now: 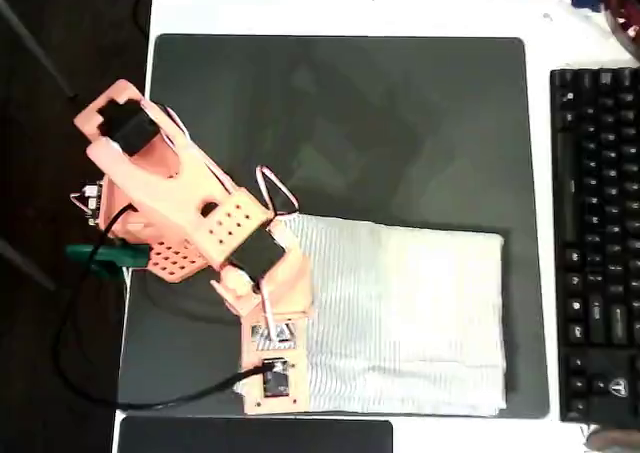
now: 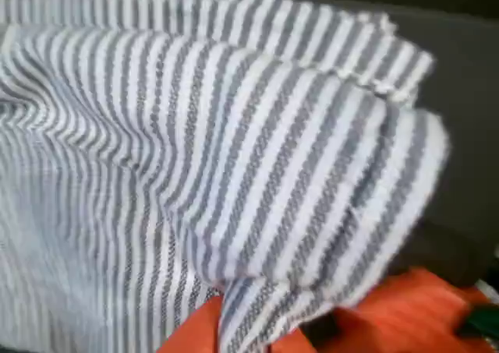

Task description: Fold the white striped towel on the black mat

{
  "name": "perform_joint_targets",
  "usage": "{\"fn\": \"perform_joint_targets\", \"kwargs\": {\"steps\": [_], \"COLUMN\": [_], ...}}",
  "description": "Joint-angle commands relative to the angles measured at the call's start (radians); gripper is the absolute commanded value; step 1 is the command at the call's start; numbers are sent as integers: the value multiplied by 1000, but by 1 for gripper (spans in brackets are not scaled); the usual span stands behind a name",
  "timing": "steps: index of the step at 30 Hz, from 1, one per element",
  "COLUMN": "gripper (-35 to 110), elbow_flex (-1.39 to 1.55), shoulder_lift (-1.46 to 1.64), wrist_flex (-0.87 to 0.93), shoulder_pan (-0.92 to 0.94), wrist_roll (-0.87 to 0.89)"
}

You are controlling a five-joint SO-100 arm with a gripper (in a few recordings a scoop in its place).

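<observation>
Striped cloth of the white striped towel point(image 2: 234, 158) is seen bunched over an orange finger point(image 2: 390, 314) in the wrist view, so the gripper point(image 2: 312, 330) appears pinched on a lifted fold. From overhead, the towel point(image 1: 410, 313) lies on the black mat point(image 1: 340, 113), low and right, long axis left-right. Folding is judged underway; the held edge would next be carried rightward.

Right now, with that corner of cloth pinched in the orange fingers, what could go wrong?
1. The fingers seem to hold only a small bunch of the white striped towel; it could slip out mid-fold.
2. The towel lies at the black mat near edge; dragging might pull it off.
</observation>
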Motion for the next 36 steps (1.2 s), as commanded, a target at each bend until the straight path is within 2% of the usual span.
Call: {"fn": "perform_joint_targets", "kwargs": {"steps": [1,5,19,26,28,32,36], "gripper": [0,0,0,0,1,19,26], "elbow_flex": [-161,-304,-790,-936,-940,-927,-950], "shoulder_lift": [17,-58,-649,-810,-857,-939,-989], "wrist_flex": [112,147,63,-78,-167,-324,-403], "shoulder_pan": [38,31,-265,-339,-357,-393,-420], "wrist_roll": [-38,-54,239,279,288,313,337]}}
